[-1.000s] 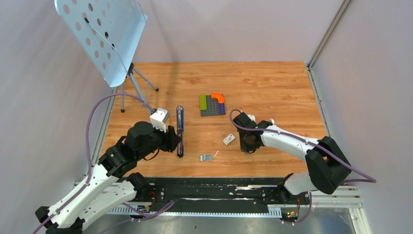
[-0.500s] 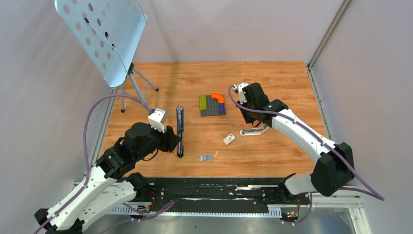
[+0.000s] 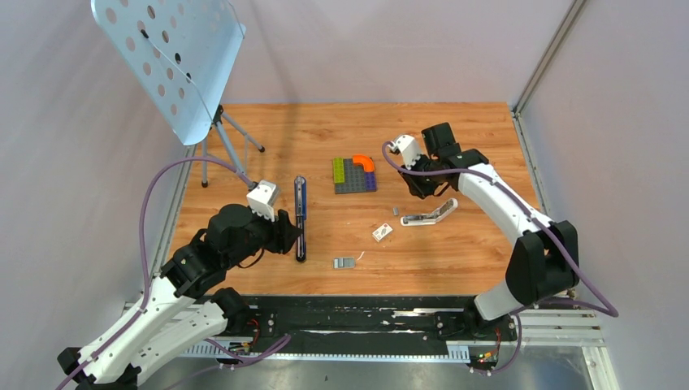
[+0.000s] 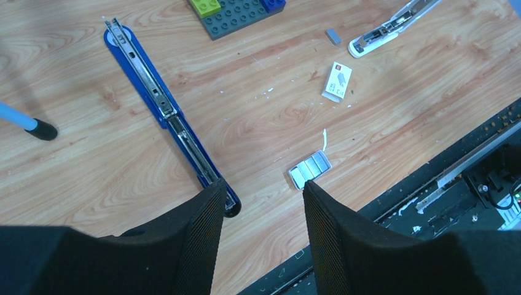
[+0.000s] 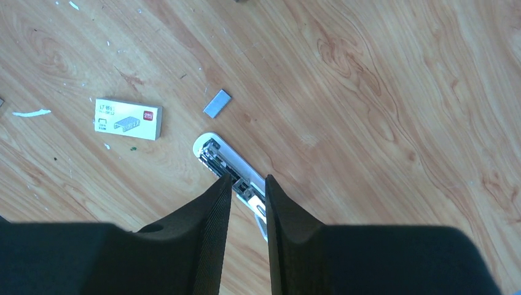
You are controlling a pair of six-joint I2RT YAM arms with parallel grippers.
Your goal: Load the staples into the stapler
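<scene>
The blue stapler [image 3: 300,218] lies opened flat on the wood, its silver rail up, also shown in the left wrist view as the stapler [image 4: 161,104]. My left gripper [image 4: 264,187] hangs open by its near black end, holding nothing. A grey block of staples [image 4: 310,170] lies right of that gripper. The white staple box [image 5: 128,119] and a short grey staple strip [image 5: 217,103] lie loose on the table. My right gripper [image 5: 247,179] hovers well above the opened white stapler, gripping nothing.
The multicoloured block plate [image 3: 354,175] sits behind the box. A perforated stand on a tripod [image 3: 166,57] fills the far left corner. Grey walls close in both sides. A black rail [image 3: 366,321] runs along the near edge.
My right gripper rose from the table near the box and swung toward the far side, leaving the white stapler lying there. A short grey strip now shows beside the white stapler. The left arm stayed put.
</scene>
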